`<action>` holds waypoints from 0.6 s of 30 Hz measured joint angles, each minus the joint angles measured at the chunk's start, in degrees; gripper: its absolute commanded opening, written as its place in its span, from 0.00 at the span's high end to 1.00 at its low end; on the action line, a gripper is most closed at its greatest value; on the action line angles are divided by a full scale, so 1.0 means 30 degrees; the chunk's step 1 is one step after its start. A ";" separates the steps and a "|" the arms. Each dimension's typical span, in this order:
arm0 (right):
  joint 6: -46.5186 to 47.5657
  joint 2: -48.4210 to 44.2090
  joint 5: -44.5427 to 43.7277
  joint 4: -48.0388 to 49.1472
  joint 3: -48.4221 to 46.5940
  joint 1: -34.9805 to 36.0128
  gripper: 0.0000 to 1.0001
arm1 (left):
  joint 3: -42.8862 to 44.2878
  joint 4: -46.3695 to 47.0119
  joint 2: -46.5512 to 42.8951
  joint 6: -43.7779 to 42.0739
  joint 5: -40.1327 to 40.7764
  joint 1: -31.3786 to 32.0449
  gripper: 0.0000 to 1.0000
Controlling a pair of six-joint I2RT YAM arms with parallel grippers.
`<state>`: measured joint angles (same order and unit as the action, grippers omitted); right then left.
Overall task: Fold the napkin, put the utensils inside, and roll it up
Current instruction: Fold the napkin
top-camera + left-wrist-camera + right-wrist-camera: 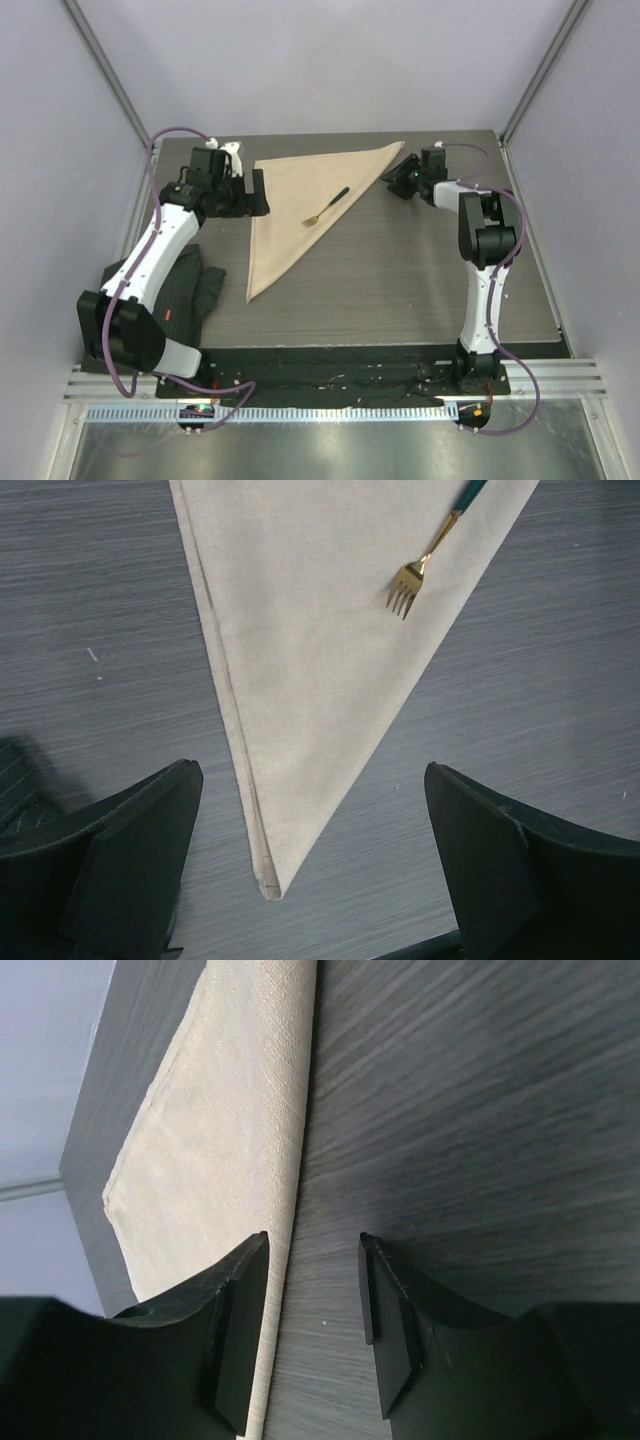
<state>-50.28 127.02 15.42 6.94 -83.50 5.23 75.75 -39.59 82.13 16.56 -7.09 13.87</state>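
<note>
On the tabletop (pixel 400 280) the napkin (pixel 290 200) lies folded into a triangle, with the fork (pixel 326 206) on it right at the long folded edge. Left claw (pixel 310 770) spread wide, empty, up near the far-left corner. Right claw (pixel 313 1240) partly open and closing, empty, by the far-right tip. Risks: rolling could nudge the fork off that edge; pinching only one layer would likely unfold the napkin.

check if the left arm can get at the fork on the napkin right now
Probably yes: the left claw is open at a corner of the napkin, and the fork lies uncovered on top of the cloth just ahead, with nothing between them.
</note>
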 measured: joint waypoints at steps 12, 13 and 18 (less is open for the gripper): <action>-0.1086 0.1953 0.0670 0.1821 -0.1770 -0.0073 0.60 | 0.0000 -0.0015 0.0007 -0.0022 0.0211 0.0000 0.00; -0.1144 0.2047 0.0678 0.1836 -0.1851 -0.0073 0.62 | 0.0000 -0.0015 0.0007 -0.0022 0.0211 0.0000 0.00; -0.1217 0.2433 0.0663 0.1756 -0.2251 -0.0073 0.70 | 0.0051 -0.0058 0.0138 -0.0058 0.0342 0.0000 0.00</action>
<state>-53.93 134.32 17.41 12.21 -90.26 5.02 75.90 -39.77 82.54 16.38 -6.07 13.87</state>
